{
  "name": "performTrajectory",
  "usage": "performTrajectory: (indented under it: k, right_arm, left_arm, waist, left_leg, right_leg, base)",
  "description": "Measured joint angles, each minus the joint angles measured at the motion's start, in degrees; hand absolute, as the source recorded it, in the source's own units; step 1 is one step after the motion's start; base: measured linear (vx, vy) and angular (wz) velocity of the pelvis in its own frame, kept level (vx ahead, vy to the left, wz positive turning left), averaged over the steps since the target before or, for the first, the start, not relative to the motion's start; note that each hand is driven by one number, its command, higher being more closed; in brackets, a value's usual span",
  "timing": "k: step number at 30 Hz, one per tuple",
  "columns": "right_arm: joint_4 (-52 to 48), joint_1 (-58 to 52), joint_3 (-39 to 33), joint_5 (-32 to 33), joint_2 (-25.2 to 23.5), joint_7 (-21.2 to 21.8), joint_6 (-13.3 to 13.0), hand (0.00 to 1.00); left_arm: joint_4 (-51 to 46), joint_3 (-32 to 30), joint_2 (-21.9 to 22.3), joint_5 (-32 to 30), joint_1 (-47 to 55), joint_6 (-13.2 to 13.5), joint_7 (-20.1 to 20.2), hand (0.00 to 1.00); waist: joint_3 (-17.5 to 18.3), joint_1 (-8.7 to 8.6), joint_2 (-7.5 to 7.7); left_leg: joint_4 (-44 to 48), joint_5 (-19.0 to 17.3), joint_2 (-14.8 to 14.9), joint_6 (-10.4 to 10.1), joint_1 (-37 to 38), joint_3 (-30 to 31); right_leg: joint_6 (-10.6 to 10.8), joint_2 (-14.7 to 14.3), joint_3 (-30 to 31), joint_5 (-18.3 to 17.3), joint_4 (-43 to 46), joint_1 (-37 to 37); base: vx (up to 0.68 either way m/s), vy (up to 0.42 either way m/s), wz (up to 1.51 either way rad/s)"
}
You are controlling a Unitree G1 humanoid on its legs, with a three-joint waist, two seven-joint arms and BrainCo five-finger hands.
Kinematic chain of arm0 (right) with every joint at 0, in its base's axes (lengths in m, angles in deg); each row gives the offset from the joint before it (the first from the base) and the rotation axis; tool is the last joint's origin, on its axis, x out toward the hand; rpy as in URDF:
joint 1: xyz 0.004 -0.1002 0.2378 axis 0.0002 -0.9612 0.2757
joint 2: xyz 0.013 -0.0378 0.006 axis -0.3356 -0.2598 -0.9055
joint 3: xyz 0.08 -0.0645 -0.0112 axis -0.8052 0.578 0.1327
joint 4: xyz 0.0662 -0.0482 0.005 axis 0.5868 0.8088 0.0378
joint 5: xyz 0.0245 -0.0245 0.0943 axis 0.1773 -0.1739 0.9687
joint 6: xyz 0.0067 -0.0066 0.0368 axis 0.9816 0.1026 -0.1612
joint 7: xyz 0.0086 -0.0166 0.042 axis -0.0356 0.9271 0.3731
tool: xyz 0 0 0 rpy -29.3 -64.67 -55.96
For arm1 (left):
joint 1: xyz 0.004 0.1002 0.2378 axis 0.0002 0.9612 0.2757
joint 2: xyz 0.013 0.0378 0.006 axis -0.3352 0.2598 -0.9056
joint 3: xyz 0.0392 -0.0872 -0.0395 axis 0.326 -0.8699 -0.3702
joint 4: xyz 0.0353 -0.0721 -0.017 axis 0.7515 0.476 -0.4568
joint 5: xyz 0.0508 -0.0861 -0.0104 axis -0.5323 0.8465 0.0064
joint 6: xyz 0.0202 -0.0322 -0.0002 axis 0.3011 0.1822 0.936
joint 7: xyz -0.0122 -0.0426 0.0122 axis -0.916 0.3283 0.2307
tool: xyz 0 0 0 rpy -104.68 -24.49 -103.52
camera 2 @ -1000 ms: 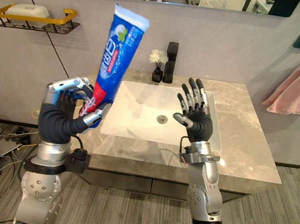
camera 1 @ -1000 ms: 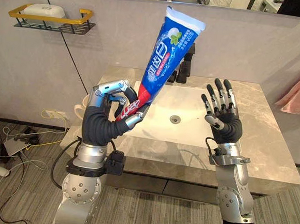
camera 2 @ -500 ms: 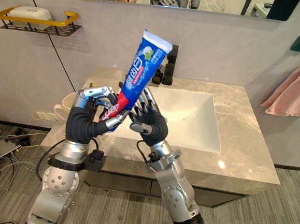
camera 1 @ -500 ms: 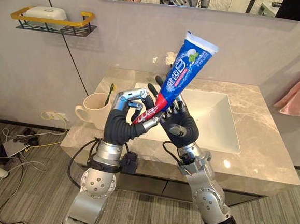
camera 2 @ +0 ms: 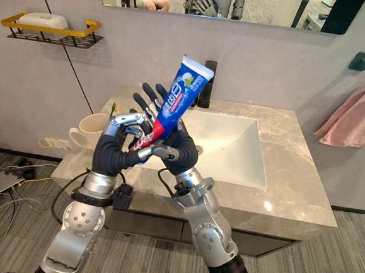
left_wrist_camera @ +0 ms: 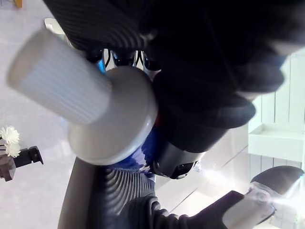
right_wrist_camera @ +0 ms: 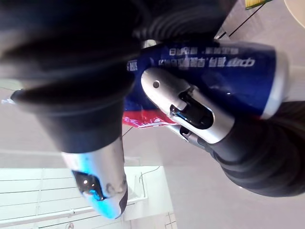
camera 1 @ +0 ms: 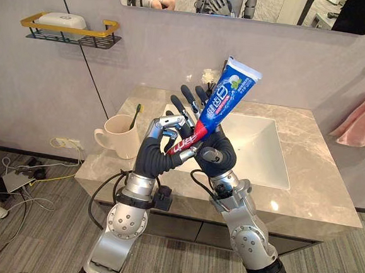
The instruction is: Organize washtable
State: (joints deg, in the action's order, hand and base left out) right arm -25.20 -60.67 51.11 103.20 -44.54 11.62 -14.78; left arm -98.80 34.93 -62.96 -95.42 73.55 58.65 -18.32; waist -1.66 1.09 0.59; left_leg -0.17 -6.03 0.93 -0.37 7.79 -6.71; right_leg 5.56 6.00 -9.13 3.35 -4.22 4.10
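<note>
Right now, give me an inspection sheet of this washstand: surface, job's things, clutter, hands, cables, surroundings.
Surface: grey marble counter with a white sink basin set in it.
Job's things: toothpaste tube held in the air, tilted, crimped end up; mug with a toothbrush in it on the counter's left end.
Clutter: nothing seen.
Hands: left hand curled round the tube's lower end; right hand open, straight fingers behind the tube.
Cables: loose cables on the floor at the left.
Surroundings: black faucet, wall shelf with a white soap dish, pink towel at the right, mirror above.
</note>
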Motion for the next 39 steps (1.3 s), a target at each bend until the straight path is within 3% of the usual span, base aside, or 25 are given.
performTrajectory:
  k: [16, 17, 39]
  right_arm:
    - [0.0, 0.2, -4.5, -0.1, -0.1, -1.0, 0.0, 0.00]
    - [0.4, 0.3, -4.7, -0.1, -0.1, -1.0, 0.0, 1.00]
    - [2.5, 2.5, -4.2, -0.5, -0.7, -0.8, 0.1, 1.00]
  left_arm:
    - [2.0, -1.2, 0.0, 0.0, 3.9, 0.6, 0.3, 1.00]
    - [2.0, -1.3, 0.0, 0.0, 4.3, 0.6, 0.5, 1.00]
    - [2.7, -0.9, -0.2, -2.3, 4.8, 0.6, 2.9, 1.00]
  waist:
    - [0.1, 0.16, 0.05]
    - [0.1, 0.14, 0.05]
    - [0.1, 0.19, 0.04]
  left_leg:
    - [0.0, 0.0, 0.0, 0.0, 0.1, -0.1]
    - [0.0, 0.0, 0.0, 0.0, 0.1, -0.1]
    - [-0.2, 0.0, 0.1, 0.0, 0.2, -0.7]
  right_leg:
    - [0.0, -0.1, 0.1, 0.0, 0.0, 0.0]
    - [0.0, -0.1, 0.1, 0.0, 0.0, 0.0]
    - [0.0, -0.1, 0.7, 0.0, 0.0, -0.2]
  base:
    - [0.00, 0.000, 0.00]
    - [0.00, 0.000, 0.00]
    - [0.00, 0.000, 0.00]
